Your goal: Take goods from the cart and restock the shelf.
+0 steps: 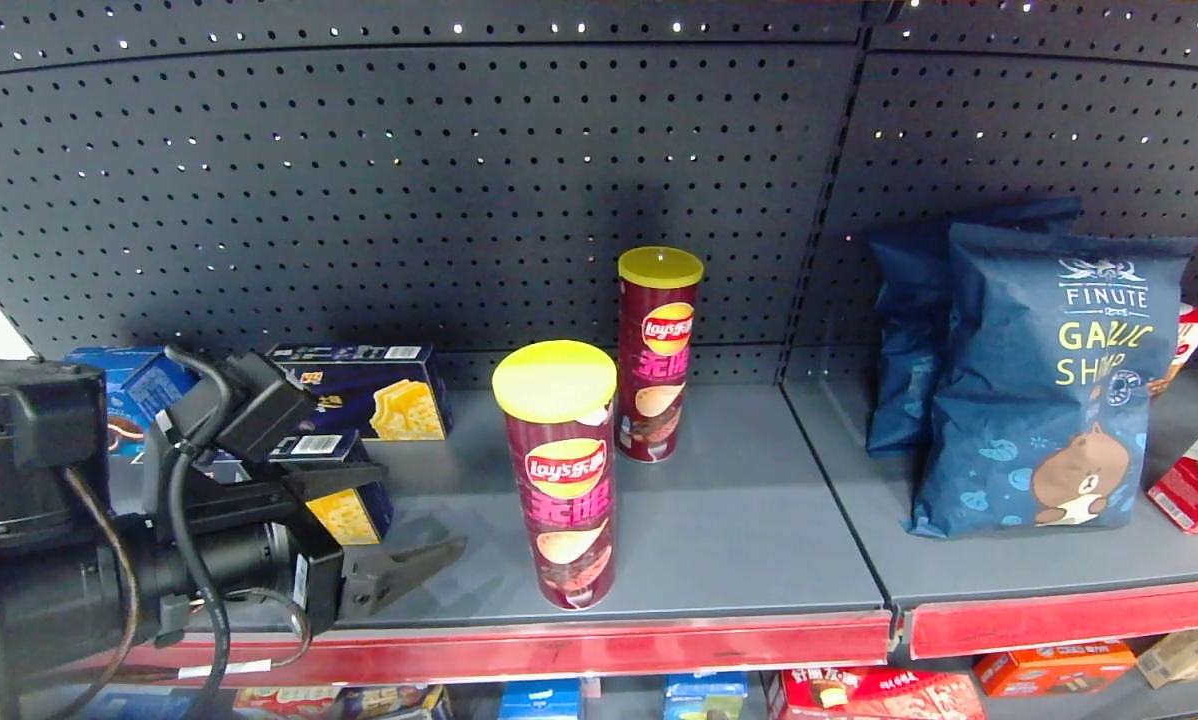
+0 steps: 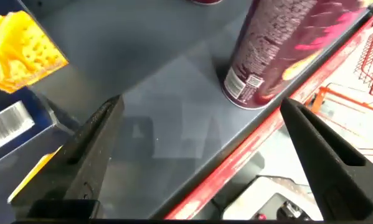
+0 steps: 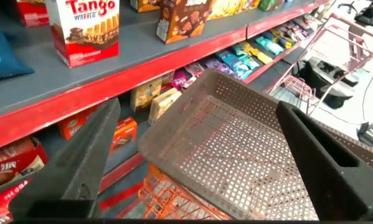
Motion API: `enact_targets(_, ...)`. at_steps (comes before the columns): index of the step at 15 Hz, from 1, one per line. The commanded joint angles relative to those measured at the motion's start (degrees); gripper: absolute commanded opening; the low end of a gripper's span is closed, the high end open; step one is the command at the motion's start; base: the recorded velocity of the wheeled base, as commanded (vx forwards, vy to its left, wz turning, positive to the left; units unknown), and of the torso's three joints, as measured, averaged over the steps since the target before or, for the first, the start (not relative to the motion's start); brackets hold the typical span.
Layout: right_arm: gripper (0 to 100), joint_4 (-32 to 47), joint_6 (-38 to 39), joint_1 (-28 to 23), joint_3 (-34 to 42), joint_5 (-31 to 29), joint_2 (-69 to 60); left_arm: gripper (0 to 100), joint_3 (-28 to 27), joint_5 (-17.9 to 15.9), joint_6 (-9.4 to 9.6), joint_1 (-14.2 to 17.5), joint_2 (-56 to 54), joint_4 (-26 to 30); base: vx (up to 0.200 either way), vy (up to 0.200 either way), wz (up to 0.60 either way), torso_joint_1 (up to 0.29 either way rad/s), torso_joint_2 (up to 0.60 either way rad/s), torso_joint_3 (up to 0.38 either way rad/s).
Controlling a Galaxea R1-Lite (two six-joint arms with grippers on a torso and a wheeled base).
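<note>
Beside the shelf (image 3: 37, 87), the cart basket (image 3: 236, 149) lies under the right claw (image 3: 198, 112), which is spread wide and empty. Near the shelf's red edge the front chips can (image 1: 559, 480) stands upright, probably light, stiff, slick and tippy: grip mid-body. Near it the left claw (image 1: 389, 525) gapes empty
</note>
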Motion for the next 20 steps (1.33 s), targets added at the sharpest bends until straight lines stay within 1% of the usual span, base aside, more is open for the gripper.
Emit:
enact_targets(1, 100, -0.08, -0.02, 0.02, 0.62, 0.02, 0.11, 100, -1.55, 0.04, -0.01, -0.02, 2.45, -0.1, 0.0, 0.0, 0.0, 0.0, 0.0, 0.0)
enact_targets(3, 100, -0.08, -0.02, 0.11, 1.06, 0.02, 0.02, 100, -3.84, 0.13, 0.08, -0.63, 4.39, -0.1, 0.0, 0.0, 0.0, 0.0, 0.0, 0.0)
enact_targets(4, 100, -0.16, -0.02, 0.11, 1.15, 0.02, 0.02, 100, -5.24, 0.65, 0.08, -1.86, 5.62, -0.1, 0.0, 0.0, 0.0, 0.0, 0.0, 0.0)
enact_targets(5, 100, -0.16, -0.02, 0.11, 1.15, 0.02, 0.02, 100, -5.68, 1.01, 0.08, -2.3, 5.97, -0.1, 0.0, 0.0, 0.0, 0.0, 0.0, 0.0)
enact_targets(6, 100, -0.16, -0.02, 0.02, 1.15, 0.02, -0.06, 100, -7.35, 1.88, 0.08, -3.36, 7.46, -0.19, 0.0, 0.0, 0.0, 0.0, 0.0, 0.0)
enact_targets(8, 100, -0.16, -0.02, 0.02, 1.06, 0.02, -0.06, 100, -9.2, 2.15, 0.08, -4.15, 9.13, -0.19, 0.0, 0.0, 0.0, 0.0, 0.0, 0.0)
enact_targets(12, 100, -0.25, 0.07, -0.07, 1.15, 0.02, -0.06, 100, -9.55, 2.15, 0.08, -4.94, 10.36, -0.28, 0.0, 0.0, 0.0, 0.0, 0.0, 0.0)
enact_targets(14, 100, -0.34, 0.07, -0.07, 1.15, 0.02, -0.06, 100, -9.29, 2.15, 1.04, -5.03, 10.54, -0.19, 0.0, 0.0, 0.0, 0.0, 0.0, 0.0)
enact_targets(15, 100, -0.34, 0.07, -0.07, 1.15, 0.02, -0.06, 100, -9.29, 2.15, 1.13, -5.03, 10.54, -0.19, 0.0, 0.0, 0.0, 0.0, 0.0, 0.0)
enact_targets(20, 100, -0.34, 0.07, -0.07, 1.24, 0.02, -0.06, 100, -9.46, 2.24, 1.04, -6.79, 11.51, -0.19, 0.0, 0.0, 0.0, 0.0, 0.0, 0.0)
